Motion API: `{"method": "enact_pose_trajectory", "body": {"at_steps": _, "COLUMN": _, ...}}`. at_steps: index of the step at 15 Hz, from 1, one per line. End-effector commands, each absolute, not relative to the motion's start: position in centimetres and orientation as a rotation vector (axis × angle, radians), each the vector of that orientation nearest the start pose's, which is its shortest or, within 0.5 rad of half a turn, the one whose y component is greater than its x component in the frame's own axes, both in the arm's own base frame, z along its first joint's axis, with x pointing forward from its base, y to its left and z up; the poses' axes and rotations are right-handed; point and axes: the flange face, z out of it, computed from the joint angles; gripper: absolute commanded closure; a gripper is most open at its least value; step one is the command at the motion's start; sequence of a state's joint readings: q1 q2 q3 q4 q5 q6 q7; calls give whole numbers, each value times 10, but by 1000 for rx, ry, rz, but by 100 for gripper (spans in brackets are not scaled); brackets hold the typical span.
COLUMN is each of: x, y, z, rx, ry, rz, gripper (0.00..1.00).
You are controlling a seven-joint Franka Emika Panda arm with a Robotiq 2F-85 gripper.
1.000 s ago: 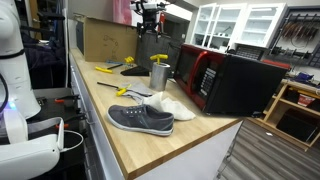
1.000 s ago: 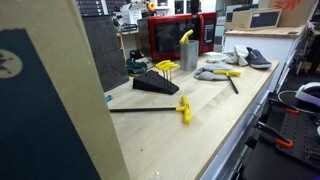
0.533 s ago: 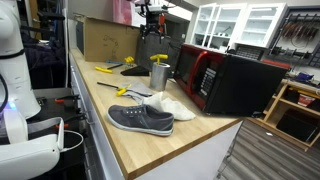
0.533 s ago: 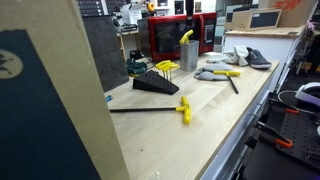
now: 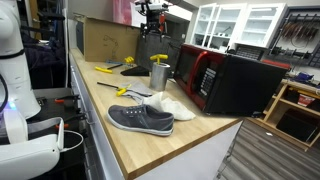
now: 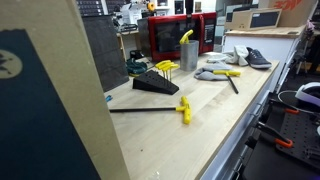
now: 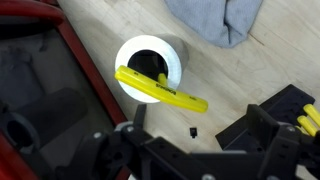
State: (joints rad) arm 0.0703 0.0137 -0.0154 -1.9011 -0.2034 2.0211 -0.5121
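Note:
My gripper [image 5: 150, 20] hangs high above the wooden bench, over a white metal cup [image 5: 159, 74]. In the wrist view the cup [image 7: 150, 68] is seen from above with a yellow-handled tool [image 7: 160, 90] leaning out of it. The gripper [image 7: 195, 135] is open and empty, its black fingers [image 7: 262, 125] spread over bare wood just below the cup. The cup [image 6: 188, 55] and its yellow tool [image 6: 186, 36] also show in an exterior view, in front of the red microwave.
A red-and-black microwave [image 5: 225, 80] stands right beside the cup. A grey shoe [image 5: 140, 119] and a pale cloth [image 5: 172, 105] lie nearer the bench end. A black stand of yellow hex keys [image 6: 157, 80], loose yellow-handled tools [image 6: 150, 109] and a cardboard box [image 5: 105, 40] sit along the bench.

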Motion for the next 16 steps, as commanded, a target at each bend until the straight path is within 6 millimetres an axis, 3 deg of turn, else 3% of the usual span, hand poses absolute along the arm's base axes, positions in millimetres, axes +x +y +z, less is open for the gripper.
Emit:
{"method": "enact_pose_trajectory", "body": {"at_steps": 1, "x": 575, "y": 20, "z": 501, "rx": -3174, "ry": -1062, "rz": -100, "gripper": 0}}
{"method": "enact_pose_trajectory", "body": {"at_steps": 10, "x": 603, "y": 21, "z": 478, "rx": -3105, "ry": -1234, "rz": 21, "gripper": 0}}
{"method": "enact_pose_trajectory", "body": {"at_steps": 16, "x": 619, "y": 15, "z": 475, "rx": -2898, "ry": -1507, "rz": 226, "gripper": 0}}
